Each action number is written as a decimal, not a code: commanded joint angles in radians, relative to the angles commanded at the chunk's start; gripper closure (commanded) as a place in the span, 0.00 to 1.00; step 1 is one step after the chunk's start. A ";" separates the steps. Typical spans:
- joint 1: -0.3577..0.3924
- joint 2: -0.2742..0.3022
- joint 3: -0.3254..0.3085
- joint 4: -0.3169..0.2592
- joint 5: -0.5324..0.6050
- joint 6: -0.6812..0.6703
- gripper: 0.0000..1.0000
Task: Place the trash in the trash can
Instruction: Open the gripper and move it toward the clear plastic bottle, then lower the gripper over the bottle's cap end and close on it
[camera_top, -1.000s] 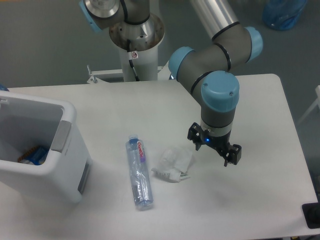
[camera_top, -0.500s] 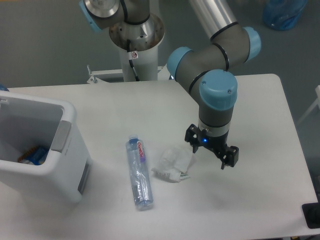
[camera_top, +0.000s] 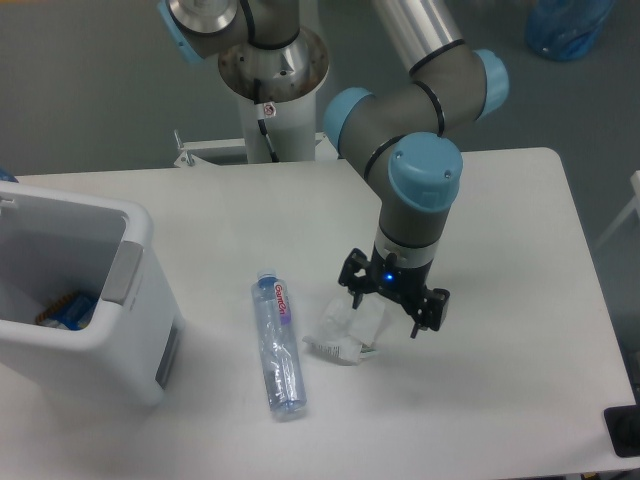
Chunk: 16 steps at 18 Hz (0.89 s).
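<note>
At the far left stands the bin, white with a grey side panel, its mouth open upward and something coloured lying low inside. To its right, well apart from it, the bottle lies flat on the table, cap end pointing away from the camera and the pink-lettered label near that end. Just beside the bottle's right side sits the wrapper, crumpled and resting on the table, not touching the bottle as far as can be seen. Right of that, and partly over the wrapper's right edge, hangs the gripper, pointing down with its two fingers spread wide and nothing between them; whether a fingertip touches the wrapper cannot be told from this angle. Neither piece of trash is in the bin yet, so the step in hand looks like the approach to the first pick, most likely the wrapper. The next move would call for centring the open fingers over the crumpled heap, lowering until they straddle it, and closing gently enough to catch the thin plastic without pushing it aside.
</note>
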 joint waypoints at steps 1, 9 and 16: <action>0.000 0.000 0.000 0.000 -0.005 -0.018 0.00; -0.052 -0.012 0.009 0.002 0.001 -0.181 0.00; -0.153 -0.064 0.020 0.003 0.133 -0.314 0.00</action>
